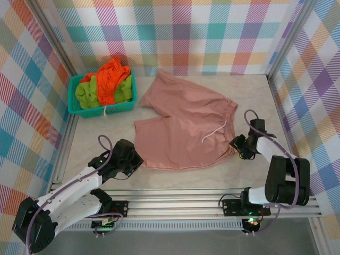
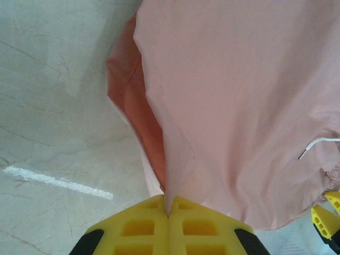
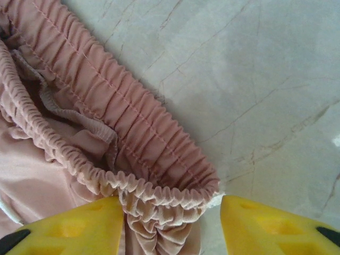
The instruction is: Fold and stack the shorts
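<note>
Top external: pink shorts (image 1: 180, 133) crosswise, waistband (image 1: 229, 123) pointing right.

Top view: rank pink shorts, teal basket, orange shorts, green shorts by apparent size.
1. pink shorts
2. teal basket
3. orange shorts and lime green shorts: bunched together in it, partly hidden, unranked.

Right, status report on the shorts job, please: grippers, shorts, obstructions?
Left gripper shut on pink shorts, leg hem. Right gripper open, astride waistband. Orange shorts, green shorts in basket, out of the way.
</note>
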You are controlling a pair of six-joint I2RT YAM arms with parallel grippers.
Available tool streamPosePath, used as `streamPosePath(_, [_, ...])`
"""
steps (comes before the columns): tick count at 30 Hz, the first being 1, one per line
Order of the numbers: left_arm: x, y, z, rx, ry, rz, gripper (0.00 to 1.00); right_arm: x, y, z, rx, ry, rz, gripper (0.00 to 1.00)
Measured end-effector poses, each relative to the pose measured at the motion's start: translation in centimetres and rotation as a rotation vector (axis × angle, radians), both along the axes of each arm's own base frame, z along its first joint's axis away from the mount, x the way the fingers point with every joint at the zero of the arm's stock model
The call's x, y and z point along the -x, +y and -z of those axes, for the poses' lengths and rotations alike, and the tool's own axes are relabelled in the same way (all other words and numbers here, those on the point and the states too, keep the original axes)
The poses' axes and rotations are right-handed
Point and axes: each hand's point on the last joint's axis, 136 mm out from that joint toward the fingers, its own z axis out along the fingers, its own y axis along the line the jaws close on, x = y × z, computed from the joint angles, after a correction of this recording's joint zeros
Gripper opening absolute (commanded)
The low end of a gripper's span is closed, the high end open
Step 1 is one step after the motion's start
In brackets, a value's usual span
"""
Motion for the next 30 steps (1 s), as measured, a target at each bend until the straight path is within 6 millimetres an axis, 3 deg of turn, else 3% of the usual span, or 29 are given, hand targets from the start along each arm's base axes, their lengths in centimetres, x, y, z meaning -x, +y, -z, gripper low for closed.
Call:
streamPosePath(7, [-0.1,0.1,0.0,-0.002,-0.002,-0.002,0.00,-0.7,-0.1,0.6,0.003,0.013,-0.015,0.28])
streamPosePath(14, [-0.3,0.4,0.0,-0.011,-0.008,-0.004,0.00,-1.5,-0.2,0.2,0.013,-0.008,-0.030,0.01])
streamPosePath(18, [-0.6,1.2,-0.6,-0.035,-0.019,-0.009,0.00,-1.9,-0.3,-0.7,0.024,-0.025,-0.038,0.00])
streamPosePath(21, [-1.7,1.9,-3.3,-0.051,-0.078,-0.016,0.00,-2.2,-0.4,-2.8,0.034,-0.068,-0.042,0.00])
streamPosePath(30, [-4.9,3.5,-16.1,-0.119,-0.353,-0.004,0.00,-3.3,-0.2,-14.7,0.073,-0.347,-0.084,0.00])
